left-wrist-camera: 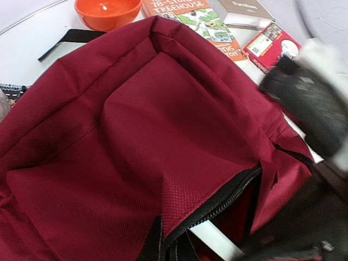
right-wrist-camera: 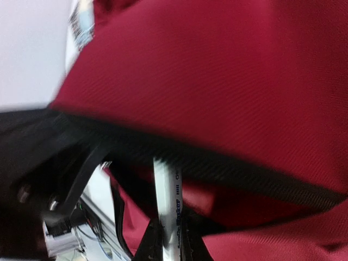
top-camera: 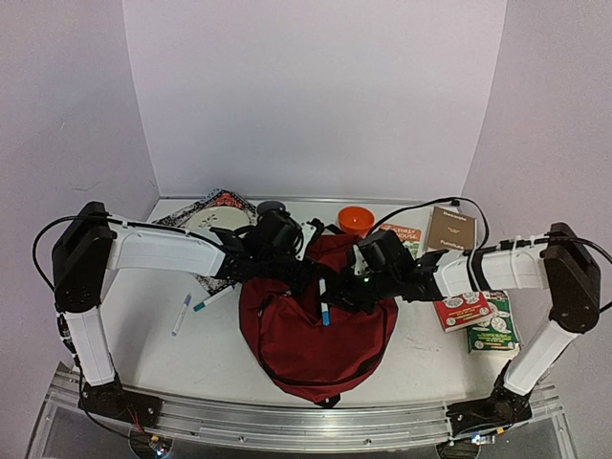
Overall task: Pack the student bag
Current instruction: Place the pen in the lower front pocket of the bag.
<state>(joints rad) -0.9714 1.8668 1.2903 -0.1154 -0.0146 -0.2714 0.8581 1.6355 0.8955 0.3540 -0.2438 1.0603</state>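
The student bag (top-camera: 316, 335) is laid flat in the middle of the desk (top-camera: 143, 363), between the two arms. Its lower end is turned toward the near edge and its top toward the back wall. The dark red fabric is raised and bunched at the zip opening, where black zip teeth and a dark gap are shown in the left wrist view.

The left gripper (left-wrist-camera: 168, 247) is closed tight. A fold of the bag's fabric beside the zip is pinched in it, so that the cloth is drawn up into a ridge toward the fingers. The right gripper (right-wrist-camera: 166, 244) is closed almost fully on a white marker (right-wrist-camera: 165, 196). The marker is held between the fingers with its printed barrel pointed into the gap under the bag's black-edged flap. In the top view the same marker is seen over the bag's upper middle, with a blue cap at its lower end. Whether its far end is touching the lining cannot be told.

An orange bowl (top-camera: 356, 218) is set just behind the bag's top. To its right lie a Treehouse paperback (top-camera: 406, 239) and a brown book (top-camera: 451, 229). A red box (top-camera: 464, 311) and a green box (top-camera: 495, 330) are placed side by side under the right arm. Left of the bag, apart from it, a blue-capped marker (top-camera: 182, 314) and a teal-capped marker (top-camera: 212, 299) are left on the desk. A black-and-white patterned notebook (top-camera: 218, 203) at the back left is partly hidden by the left arm.
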